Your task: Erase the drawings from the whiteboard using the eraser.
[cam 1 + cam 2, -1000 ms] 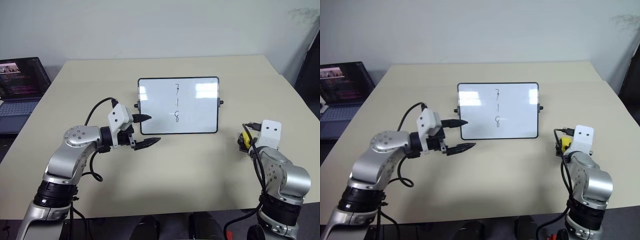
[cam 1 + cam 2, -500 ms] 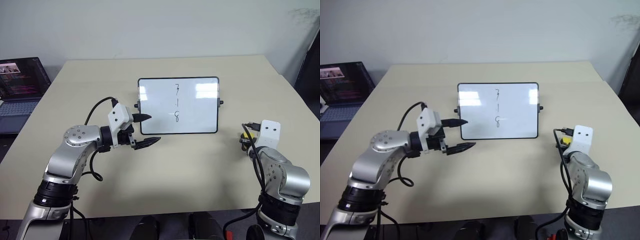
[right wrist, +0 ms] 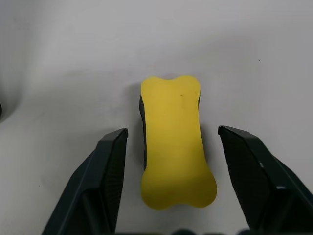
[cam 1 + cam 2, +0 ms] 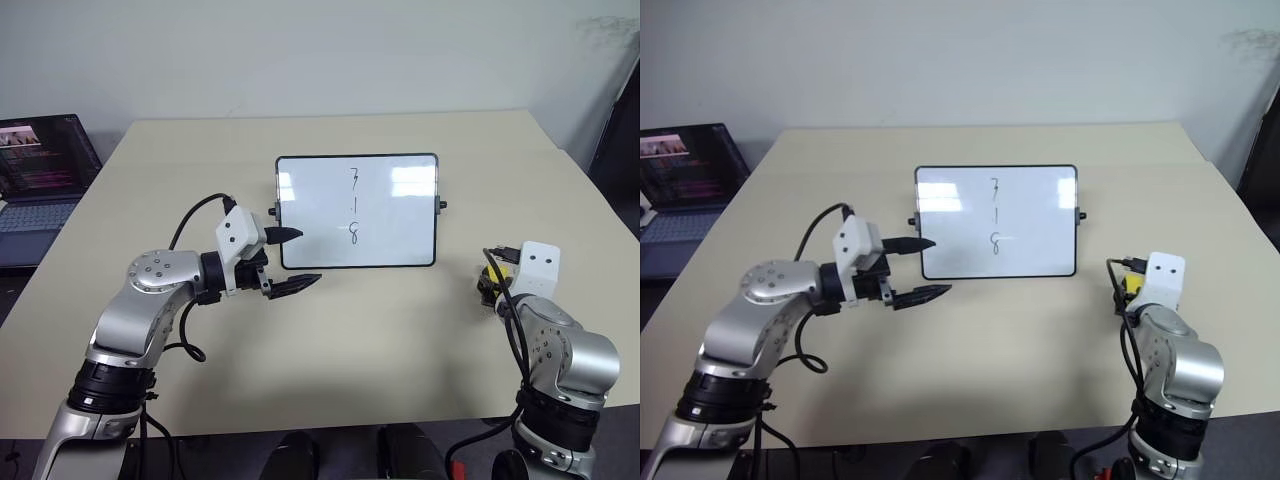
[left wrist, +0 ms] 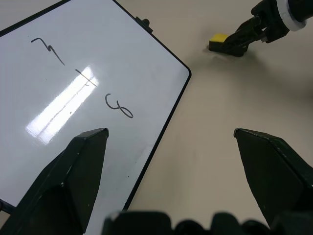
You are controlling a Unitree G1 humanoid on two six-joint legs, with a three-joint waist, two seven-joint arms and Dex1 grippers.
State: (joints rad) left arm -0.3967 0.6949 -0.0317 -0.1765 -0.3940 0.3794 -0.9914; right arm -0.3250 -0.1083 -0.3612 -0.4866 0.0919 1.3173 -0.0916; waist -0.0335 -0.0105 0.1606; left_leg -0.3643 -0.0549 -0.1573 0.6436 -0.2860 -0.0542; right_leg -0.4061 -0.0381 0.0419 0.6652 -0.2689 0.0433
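Right end effector (image 3: pixel 168 171) reopened astride the eraser (image 3: pixel 176 142), unheld; left end effector (image 4: pixel 297 261) wide, empty, near whiteboard (image 4: pixel 400 215) edge

Yellow eraser (image 3: pixel 176 142) flat on table, whiteboard (image 4: pixel 357 211) marked

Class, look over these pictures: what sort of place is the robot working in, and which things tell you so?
Probably an office or lab room. A plain beige table stands against a bare pale wall, an open laptop sits to one side, and a small whiteboard with an eraser lies ready for a desk exercise.
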